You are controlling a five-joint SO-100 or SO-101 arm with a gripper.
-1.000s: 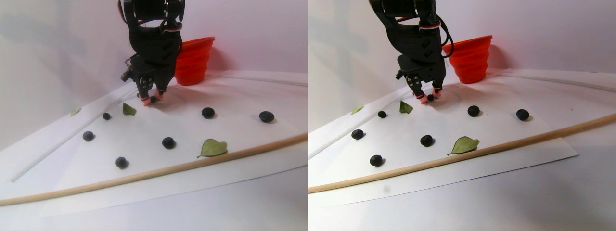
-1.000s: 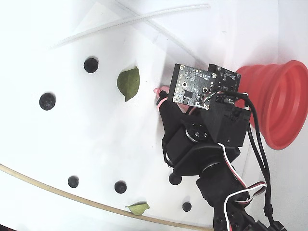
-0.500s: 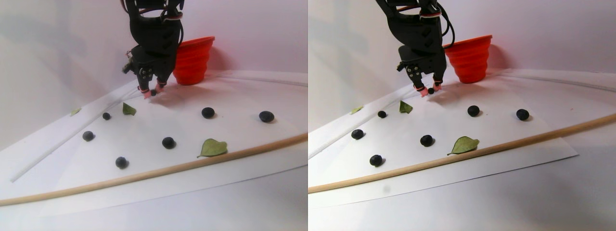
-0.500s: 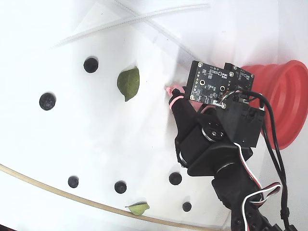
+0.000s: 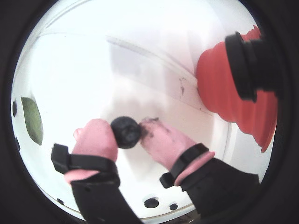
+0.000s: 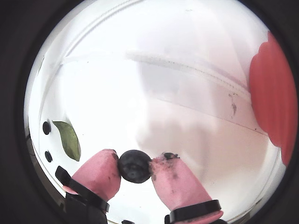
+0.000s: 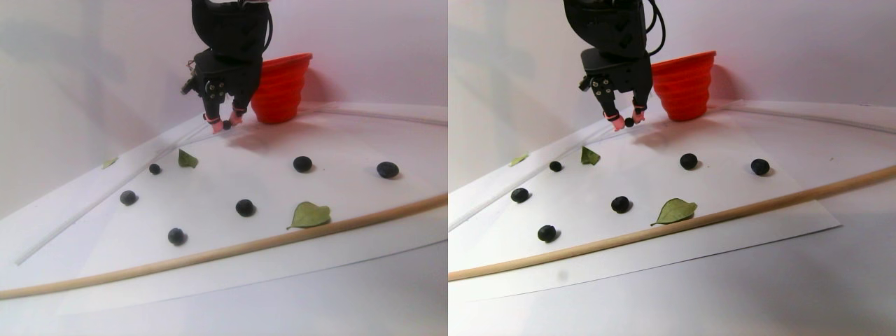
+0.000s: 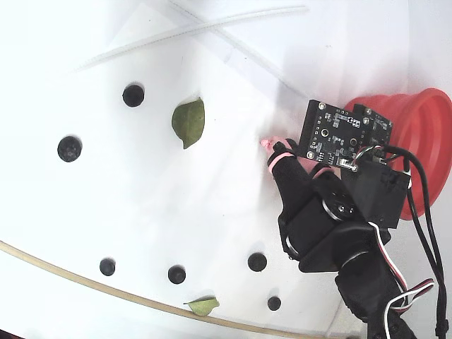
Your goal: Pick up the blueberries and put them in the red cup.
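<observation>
My gripper (image 5: 125, 129) is shut on one dark blueberry (image 5: 126, 133), pinched between its pink fingertips (image 6: 105, 170). In the stereo pair view the gripper (image 7: 225, 124) hangs above the white paper with the berry, just left of the red cup (image 7: 283, 87). The cup (image 5: 224, 88) stands at the right in both wrist views, its ribbed wall (image 6: 273, 93) close by. From the fixed view both pink fingertips show beside the cup (image 8: 424, 141). Several loose blueberries (image 7: 302, 164) lie across the paper (image 8: 69, 149).
Green leaves (image 7: 309, 215) (image 8: 188, 121) lie among the berries. A long wooden stick (image 7: 210, 253) runs along the paper's near edge. A thin white tube (image 8: 191, 28) lies at the far side. The arm's black body and cables (image 8: 346, 233) hang over the paper by the cup.
The gripper has lifted off the paper with the blueberry held and moved up and toward the red cup. The loose berries and leaves have not moved.
</observation>
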